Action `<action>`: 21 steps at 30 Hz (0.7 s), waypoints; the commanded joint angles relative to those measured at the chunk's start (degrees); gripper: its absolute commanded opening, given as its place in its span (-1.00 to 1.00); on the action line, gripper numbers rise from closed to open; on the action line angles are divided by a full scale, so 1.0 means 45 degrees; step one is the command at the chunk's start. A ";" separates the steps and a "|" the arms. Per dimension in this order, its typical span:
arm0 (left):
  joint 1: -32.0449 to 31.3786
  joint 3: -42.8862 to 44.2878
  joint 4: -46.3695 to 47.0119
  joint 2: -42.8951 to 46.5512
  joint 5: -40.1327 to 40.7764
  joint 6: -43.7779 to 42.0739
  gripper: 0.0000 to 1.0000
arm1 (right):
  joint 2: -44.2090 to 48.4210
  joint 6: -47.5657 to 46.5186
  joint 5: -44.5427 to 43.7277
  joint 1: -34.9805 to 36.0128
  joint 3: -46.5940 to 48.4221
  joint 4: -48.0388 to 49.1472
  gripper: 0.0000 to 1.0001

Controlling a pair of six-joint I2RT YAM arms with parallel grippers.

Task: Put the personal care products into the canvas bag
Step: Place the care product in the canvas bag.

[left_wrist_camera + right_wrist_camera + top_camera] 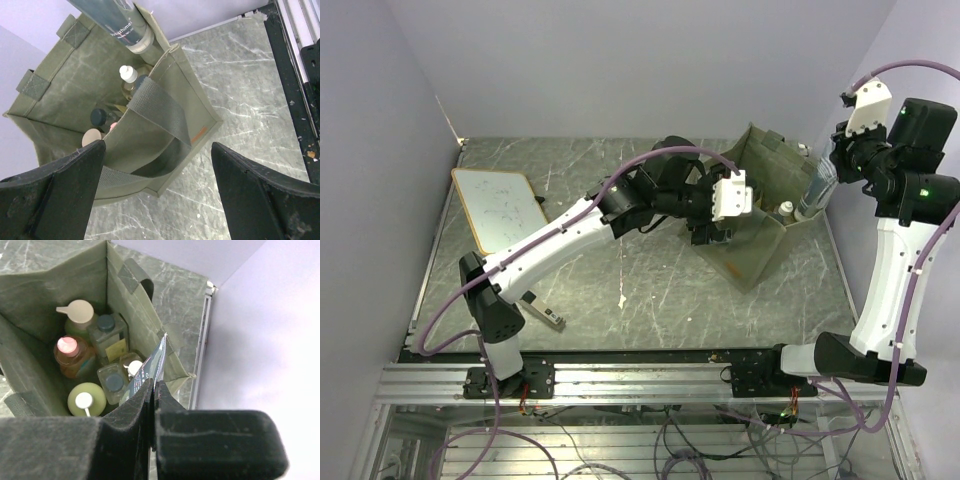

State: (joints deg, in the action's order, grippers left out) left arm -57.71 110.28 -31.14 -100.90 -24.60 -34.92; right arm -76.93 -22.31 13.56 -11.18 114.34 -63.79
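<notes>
Whiteboard [498,208]: table's far-left corner | left gripper [157,148]: jaws spread wide, empty, beside canvas bag [760,235] at far-right corner | right gripper [152,390]: clamped on grey tube [151,365] above bag | bottles [106,335] inside: plain from right wrist, barely seen from above | table [650,300] grey marbled; walls [620,60] lilac.

White-and-black left arm [552,238], matching right arm [890,275], purple cables [642,168], matte black wedge fingers [55,195]

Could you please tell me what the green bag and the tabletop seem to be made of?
The canvas bag looks like matte woven fabric: stitched seams, webbing handles, soft creases. The tabletop looks like grey veined stone, or a laminate imitating it, with a slight sheen.
</notes>
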 commanded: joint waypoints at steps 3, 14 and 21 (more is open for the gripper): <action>-0.0273 0.0743 0.0416 -0.0381 0.0141 0.0364 0.95 | 0.0256 -0.0520 -0.1172 0.0022 -0.0284 0.0826 -1.00; -0.0471 0.0144 0.0626 -0.0376 0.0343 0.0321 0.95 | 0.0413 -0.0707 -0.1520 0.0251 -0.1796 0.1376 -1.00; -0.0685 0.0737 0.0354 -0.0855 0.0246 0.0278 0.93 | 0.0271 -0.0782 -0.1496 0.0701 -0.2609 0.1348 -1.00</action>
State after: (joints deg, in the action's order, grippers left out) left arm -59.92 111.35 -30.24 -102.96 -23.53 -33.87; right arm -76.36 -24.34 8.25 -9.32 103.90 -60.49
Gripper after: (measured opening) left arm 0.970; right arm 0.009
